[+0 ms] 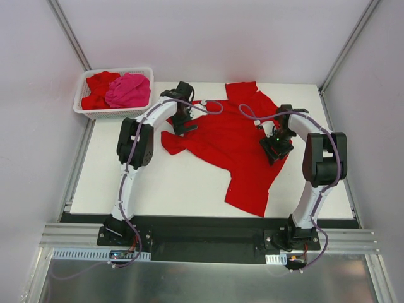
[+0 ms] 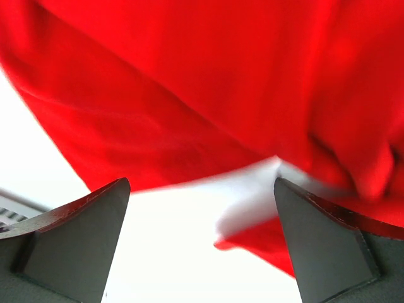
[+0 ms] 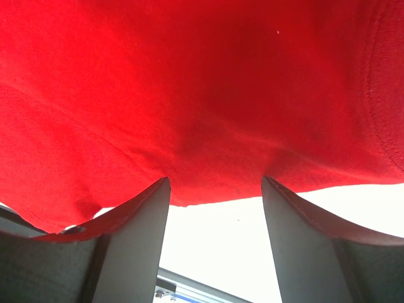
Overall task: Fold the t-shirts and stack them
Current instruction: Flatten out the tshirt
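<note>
Left pincer [image 1: 184, 123]: jaws at their widest, holding nothing; dark grey, matte, wedge-shaped fingers [image 2: 76, 240]; it is low over the left edge of the spread red t-shirt [image 1: 233, 142]; bare white table shows between the tips.
Right pincer [image 1: 276, 148]: jaws apart at a middling width; the same dark, smooth, tapered fingers [image 3: 139, 240]; the shirt's hem lies right at their tips; I cannot tell whether any cloth is pinched.
Spread red t-shirt, close up: soft knit with a fine nap in the right wrist view [image 3: 189, 82]; a stitched seam runs down its right side; shallow folds and a curled-under edge in the left wrist view [image 2: 189, 95].
Spread red t-shirt, placing: opened out but crumpled and uneven; it runs from the table's far edge, right of centre, down towards the near edge; one flap points to the left side.
Basket [image 1: 113, 113]: white plastic lattice, rectangular with rounded corners; at the far left corner of the table.
Basket contents: a bunched hot pink t-shirt [image 1: 129, 89] beside a bunched red t-shirt [image 1: 98, 88]; both touching.
Table [image 1: 158, 183]: flat, matte white; a black strip and a ribbed metal rail [image 1: 208, 237] at its near edge carry the arm bases.
Room: plain pale walls [image 1: 221, 38]; thin grey metal posts [image 1: 69, 31] slant up at the corners.
</note>
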